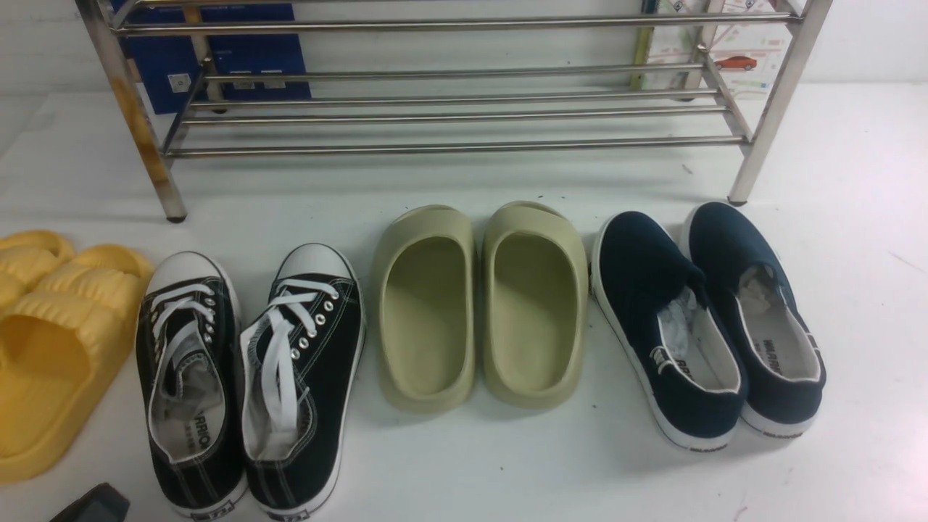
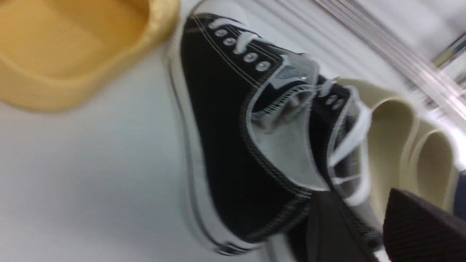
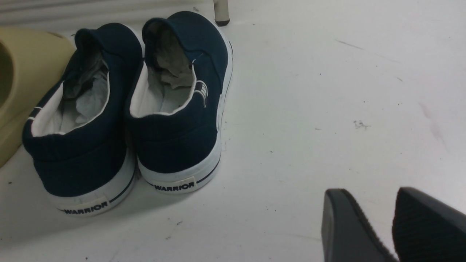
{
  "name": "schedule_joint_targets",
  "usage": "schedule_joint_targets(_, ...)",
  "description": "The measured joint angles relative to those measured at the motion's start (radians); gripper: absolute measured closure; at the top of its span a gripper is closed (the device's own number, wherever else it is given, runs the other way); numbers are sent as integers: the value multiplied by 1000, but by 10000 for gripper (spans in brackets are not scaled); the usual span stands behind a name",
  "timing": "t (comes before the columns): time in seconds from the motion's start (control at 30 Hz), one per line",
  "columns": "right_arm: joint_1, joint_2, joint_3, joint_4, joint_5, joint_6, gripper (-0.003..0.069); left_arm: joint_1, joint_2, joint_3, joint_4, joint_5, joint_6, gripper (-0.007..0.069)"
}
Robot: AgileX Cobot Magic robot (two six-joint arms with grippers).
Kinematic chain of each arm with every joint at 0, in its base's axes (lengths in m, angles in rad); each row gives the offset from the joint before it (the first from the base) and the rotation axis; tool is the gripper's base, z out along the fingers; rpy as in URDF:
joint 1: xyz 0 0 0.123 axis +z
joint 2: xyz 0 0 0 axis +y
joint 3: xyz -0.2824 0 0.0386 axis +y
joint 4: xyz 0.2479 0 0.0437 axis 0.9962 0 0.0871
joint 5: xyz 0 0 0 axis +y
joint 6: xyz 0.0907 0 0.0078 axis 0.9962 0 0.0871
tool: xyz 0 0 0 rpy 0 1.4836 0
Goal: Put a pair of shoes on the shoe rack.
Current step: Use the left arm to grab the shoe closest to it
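Both claws stand open and hold nothing. The left claw (image 2: 355, 203) has its jaws apart just behind the heels of the pair of black sneakers (image 1: 301, 384). The right claw (image 3: 366, 198) is also spread, over bare table (image 1: 507, 464) beside the navy slip-ons (image 1: 652, 290).

The sneakers lie side by side on the table, toes toward the shoe rack (image 1: 449, 147), between the yellow slides (image 1: 51, 341) and the olive slides (image 1: 424, 319). The bars of the rack that show carry no shoe. So I judge the task is at its very beginning: no shoe is gripped yet, and both must be lifted and placed.

The front view gives the whole row and the rack, but of the left claw only a dark corner at the bottom edge, and the right claw not at all. The left wrist view, rather blurred, shows how near that claw is to the heels. Only the right wrist view shows the right claw.
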Motion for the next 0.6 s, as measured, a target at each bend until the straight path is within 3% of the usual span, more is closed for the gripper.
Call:
schedule_joint_targets(0.07, 0, 0, 0, 0, 0, 0, 419, 0, 0, 0, -178, -8, -69, 386)
schedule_joint_targets(0.13, 0, 0, 0, 0, 0, 0, 419, 0, 0, 0, -260, -13, -97, 386)
schedule_joint_targets(0.17, 0, 0, 0, 0, 0, 0, 419, 0, 0, 0, -382, -22, -128, 386)
schedule_joint_targets(0.3, 0, 0, 0, 0, 0, 0, 419, 0, 0, 0, -448, -53, -144, 386)
schedule_joint_targets(0.6, 0, 0, 0, 0, 0, 0, 419, 0, 0, 0, -419, -81, -81, 386)
